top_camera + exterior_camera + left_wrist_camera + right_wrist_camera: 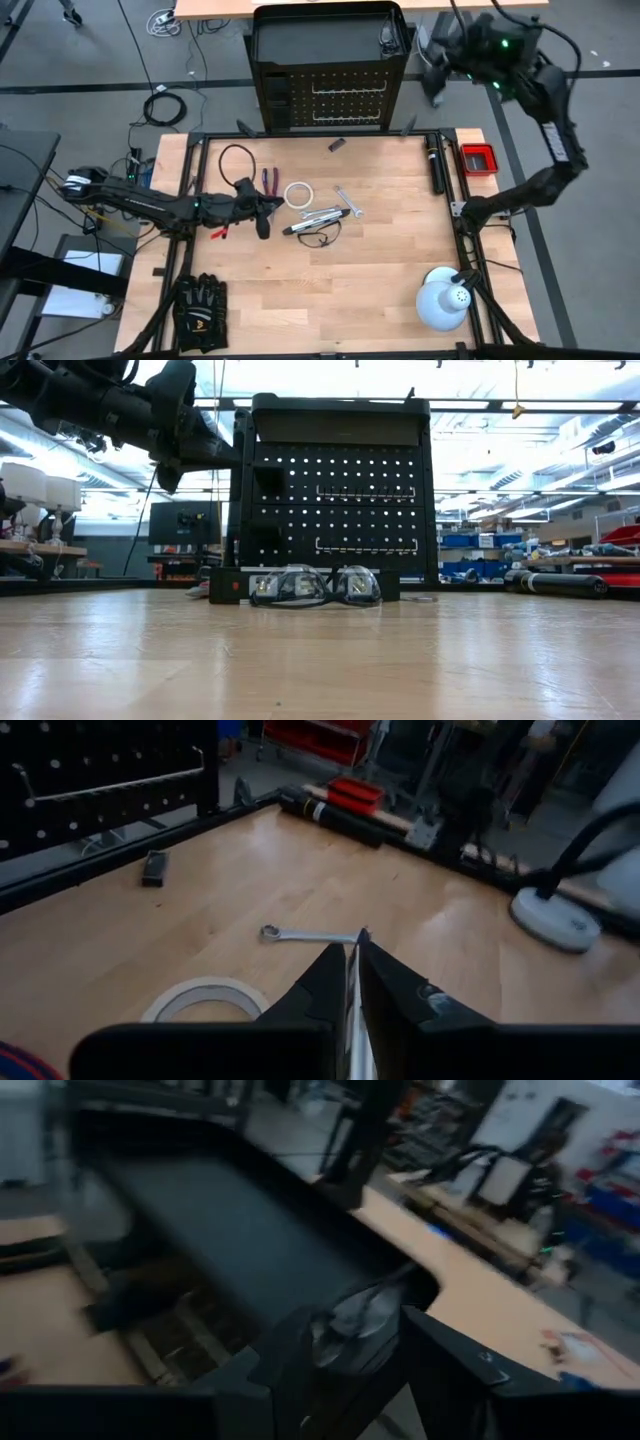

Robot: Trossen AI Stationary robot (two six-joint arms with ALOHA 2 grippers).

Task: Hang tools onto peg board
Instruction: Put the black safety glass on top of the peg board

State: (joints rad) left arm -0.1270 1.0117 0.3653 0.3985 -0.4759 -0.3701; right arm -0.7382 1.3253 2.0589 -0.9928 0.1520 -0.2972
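Observation:
The black peg board (pixel 330 95) stands upright at the table's far edge, topped by a tray-like shelf (pixel 325 40). On the wood lie red-handled pliers (pixel 268 180), a white tape roll (pixel 298 194), a silver wrench (pixel 346 203) and black-framed glasses (pixel 322 238). My left gripper (pixel 278 208) hangs over the table's left middle, pointing right, nearly shut and empty. My right gripper (pixel 436 80) is raised beside the shelf's right end, fingers apart. In the blurred right wrist view (pixel 365 1370), a pale grey thing (pixel 350 1315) shows beyond them in the shelf's corner. My left gripper holds nothing; a thin silver tool shows past its two fingers. The tool lies beyond the fingers, which reach nearly level toward the table's right. The tool rests on the tabletop.
A white dome lamp (pixel 443 300) stands at the near right and black gloves (pixel 200 310) lie at the near left. A red box (pixel 477 157) and a black cylinder (pixel 434 165) sit at the far right. A small dark block (pixel 337 145) lies before the board.

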